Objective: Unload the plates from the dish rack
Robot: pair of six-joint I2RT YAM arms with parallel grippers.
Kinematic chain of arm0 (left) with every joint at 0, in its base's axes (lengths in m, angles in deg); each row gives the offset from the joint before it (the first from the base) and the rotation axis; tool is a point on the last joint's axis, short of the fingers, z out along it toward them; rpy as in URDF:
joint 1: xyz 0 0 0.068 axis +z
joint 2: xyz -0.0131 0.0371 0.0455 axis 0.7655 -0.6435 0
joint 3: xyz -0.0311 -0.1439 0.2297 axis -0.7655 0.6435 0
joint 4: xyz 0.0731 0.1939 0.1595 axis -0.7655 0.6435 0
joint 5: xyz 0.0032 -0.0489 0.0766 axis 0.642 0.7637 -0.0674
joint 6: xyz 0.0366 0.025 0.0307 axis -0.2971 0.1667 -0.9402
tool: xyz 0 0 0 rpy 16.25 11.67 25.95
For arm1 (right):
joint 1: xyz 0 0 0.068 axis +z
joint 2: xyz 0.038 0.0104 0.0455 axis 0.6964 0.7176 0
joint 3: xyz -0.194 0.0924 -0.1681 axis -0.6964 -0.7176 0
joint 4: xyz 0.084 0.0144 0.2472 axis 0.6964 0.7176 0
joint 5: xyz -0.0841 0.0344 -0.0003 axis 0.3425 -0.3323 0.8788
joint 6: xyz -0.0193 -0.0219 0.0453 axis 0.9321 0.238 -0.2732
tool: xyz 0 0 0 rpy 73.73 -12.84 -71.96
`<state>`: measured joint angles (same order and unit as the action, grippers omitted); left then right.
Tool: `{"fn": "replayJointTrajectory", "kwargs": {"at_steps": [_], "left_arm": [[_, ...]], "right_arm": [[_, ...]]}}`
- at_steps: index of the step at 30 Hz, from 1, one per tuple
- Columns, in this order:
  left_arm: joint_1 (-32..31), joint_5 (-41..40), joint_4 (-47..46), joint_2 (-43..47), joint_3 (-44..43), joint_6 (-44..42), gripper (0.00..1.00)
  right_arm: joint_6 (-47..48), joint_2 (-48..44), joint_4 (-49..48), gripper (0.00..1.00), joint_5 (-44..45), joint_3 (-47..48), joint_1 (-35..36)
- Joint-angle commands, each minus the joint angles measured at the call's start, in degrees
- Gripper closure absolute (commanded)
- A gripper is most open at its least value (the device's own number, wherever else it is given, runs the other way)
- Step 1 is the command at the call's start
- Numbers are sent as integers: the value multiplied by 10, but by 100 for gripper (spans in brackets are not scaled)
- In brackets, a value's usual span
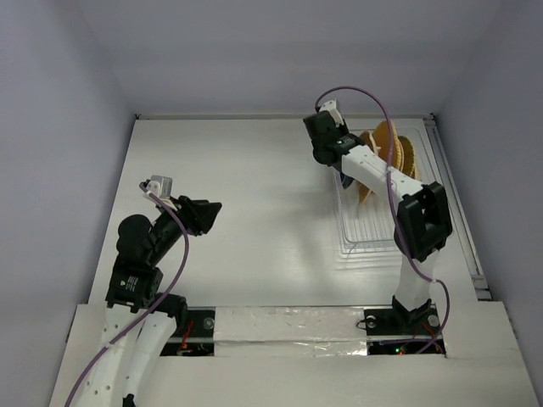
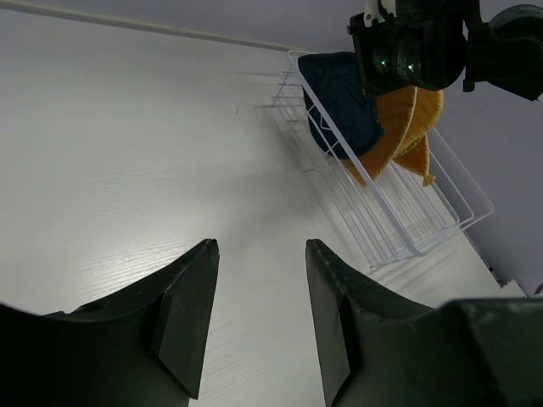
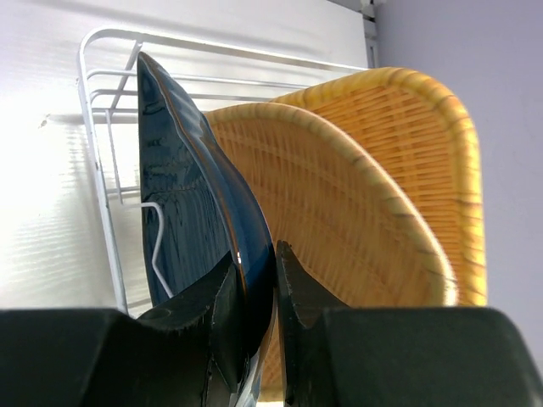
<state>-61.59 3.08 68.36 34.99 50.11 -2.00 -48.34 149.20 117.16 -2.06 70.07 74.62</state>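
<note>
Pinching now: the right gripper has its two fingers pressed on the rim of the dark blue plate, one finger on each side.
Blue plate: it stands on its edge in the dish rack, at the front of the row, with a white wire just beside it.
Orange plates: at least two orange plates stand on edge right behind the blue one, also in the rack.
Rack place: it sits on the right side of the tabletop, toward the far edge.
Left gripper: the left gripper is spread wide and holds nothing. It hangs over the tabletop, well apart from the rack.
Done so far: I think nothing is unloaded yet, because every plate I can see is in the rack.
Left to do: lift out the blue plate and set it down, then take out the orange ones one by one.
Writing: no words, brands or labels can be read anywhere.
</note>
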Motion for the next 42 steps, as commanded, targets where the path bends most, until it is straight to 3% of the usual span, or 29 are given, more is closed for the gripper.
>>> {"fn": "replayJointTrajectory", "kwargs": {"at_steps": [1,13,16,22,26,31,42], "left_arm": [[-3,-5,-14,6,-2,3,58],[-3,-7,-14,2,-2,3,58],[-3,-7,-14,0,-2,3,58],[-3,-12,-11,-3,-4,2,57],[-3,-20,-7,-1,-6,2,57],[-3,-26,-3,-3,-7,2,57],[-3,-27,-4,-6,-7,3,57]], "right_arm": [[-6,-81,-59,100,26,43,19],[-97,-223,-11,100,-77,62,29],[-124,-260,-27,100,-147,48,29],[-220,-270,-126,100,-380,-9,42],[-307,-207,-224,100,-504,-48,67],[-419,-109,-350,100,-550,-64,97],[-546,117,-416,100,-600,31,114]]}}
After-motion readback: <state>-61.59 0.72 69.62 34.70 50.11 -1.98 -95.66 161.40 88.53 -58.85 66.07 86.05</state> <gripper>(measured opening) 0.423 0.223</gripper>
